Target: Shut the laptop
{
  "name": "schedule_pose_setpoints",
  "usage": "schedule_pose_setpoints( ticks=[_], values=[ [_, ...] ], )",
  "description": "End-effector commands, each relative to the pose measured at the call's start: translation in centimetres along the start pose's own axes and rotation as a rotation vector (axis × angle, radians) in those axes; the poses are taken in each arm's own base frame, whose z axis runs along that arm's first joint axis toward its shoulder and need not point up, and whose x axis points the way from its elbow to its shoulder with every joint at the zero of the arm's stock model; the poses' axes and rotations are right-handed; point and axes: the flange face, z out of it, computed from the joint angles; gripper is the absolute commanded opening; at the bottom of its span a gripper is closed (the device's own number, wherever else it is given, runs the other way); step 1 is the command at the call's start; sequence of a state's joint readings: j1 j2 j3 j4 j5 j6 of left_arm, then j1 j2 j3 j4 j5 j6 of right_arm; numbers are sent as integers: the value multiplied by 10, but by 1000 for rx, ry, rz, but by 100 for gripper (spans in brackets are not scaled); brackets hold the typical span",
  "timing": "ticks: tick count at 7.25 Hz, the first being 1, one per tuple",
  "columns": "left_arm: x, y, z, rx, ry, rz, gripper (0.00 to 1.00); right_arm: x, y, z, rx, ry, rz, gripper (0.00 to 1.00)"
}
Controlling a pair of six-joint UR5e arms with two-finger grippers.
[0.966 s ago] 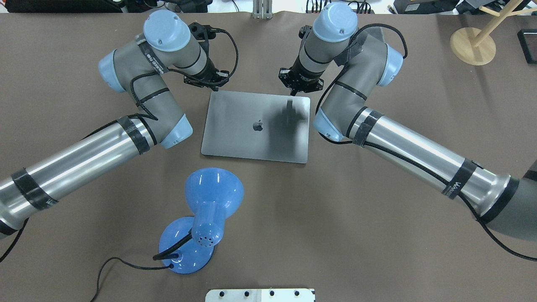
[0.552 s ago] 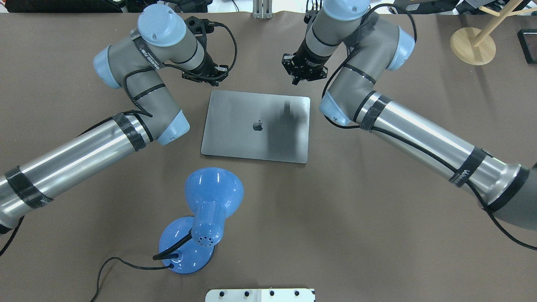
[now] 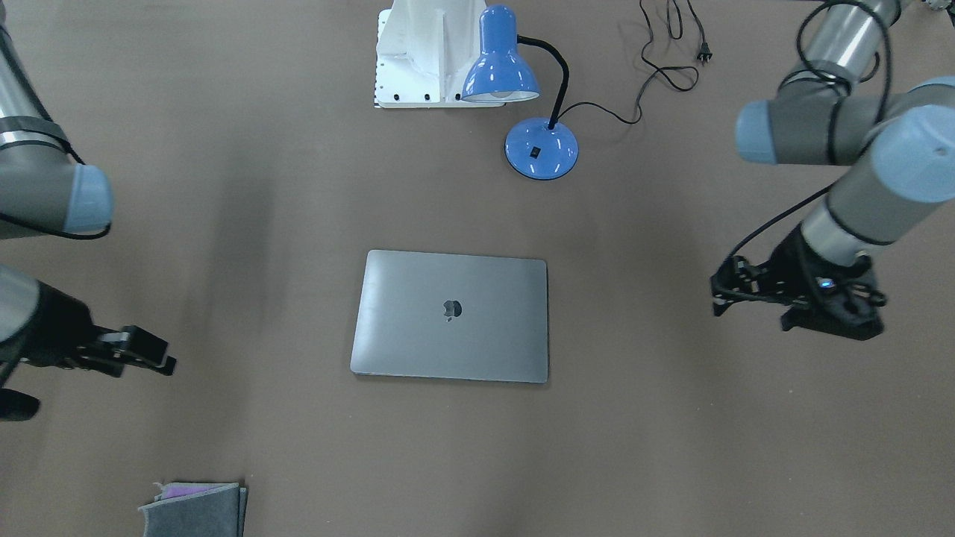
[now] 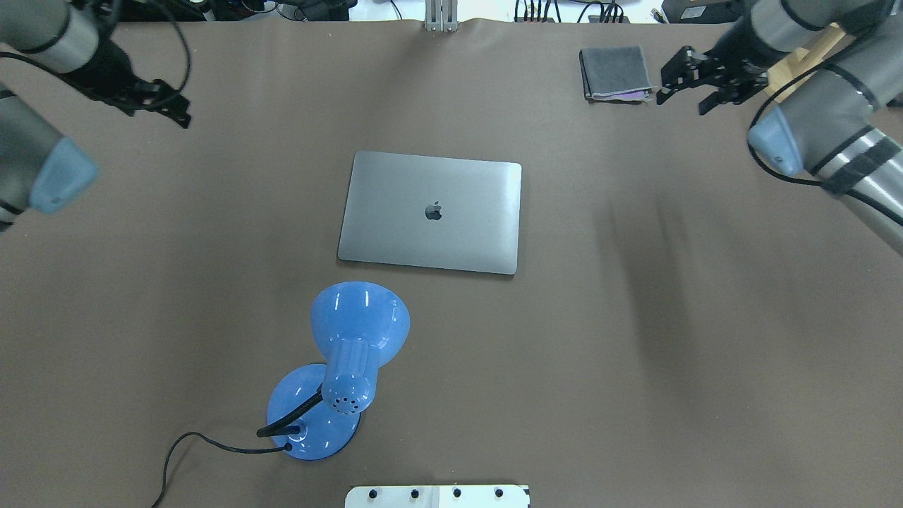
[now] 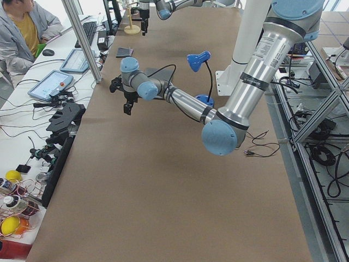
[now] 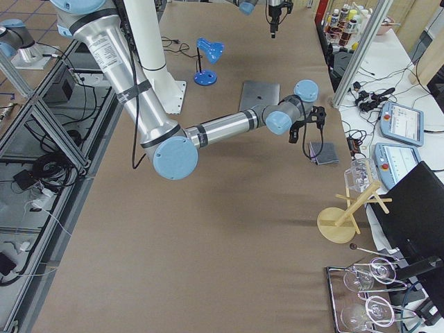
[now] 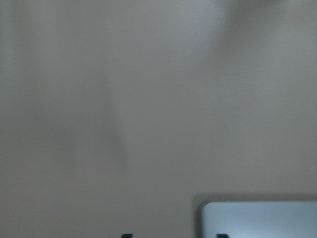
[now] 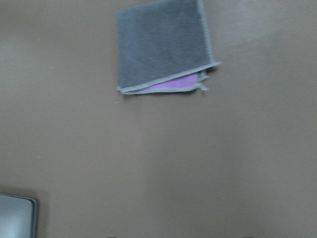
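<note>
Centrally, the thin space-grey metal laptop (image 4: pixel 430 212) lies shut; left end effector (image 4: pixel 176 109) and right end effector (image 4: pixel 683 101) gape wide near far corners.

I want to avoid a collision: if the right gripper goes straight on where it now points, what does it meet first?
Probably the bare table, not the grey cloth; the right gripper seems to point down, beside it. Depth is unclear.

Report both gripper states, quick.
Left gripper: open, holding nothing.
Right gripper: open, holding nothing.
</note>
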State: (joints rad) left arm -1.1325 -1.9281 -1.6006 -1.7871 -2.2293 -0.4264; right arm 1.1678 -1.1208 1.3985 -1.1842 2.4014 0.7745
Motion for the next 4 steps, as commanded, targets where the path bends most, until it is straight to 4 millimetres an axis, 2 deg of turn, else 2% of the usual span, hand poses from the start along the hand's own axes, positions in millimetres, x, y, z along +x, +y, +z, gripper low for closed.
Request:
schedule_pose_setpoints(
  ticks=[1, 2, 3, 4],
  values=[
    [-157, 106, 0, -102, -47, 85, 98, 159, 57, -33, -18, 79, -149, 100],
    [-209, 139, -7, -119, -67, 81, 98, 211, 83, -38, -30, 115, -176, 100],
    [-244, 156, -25, -101, -92, 20, 98, 250, 91, -48, -40, 159, -242, 100],
    [-281, 169, -39, -91, -104, -61, 98, 275, 89, -70, -62, 225, -230, 100]
  ],
)
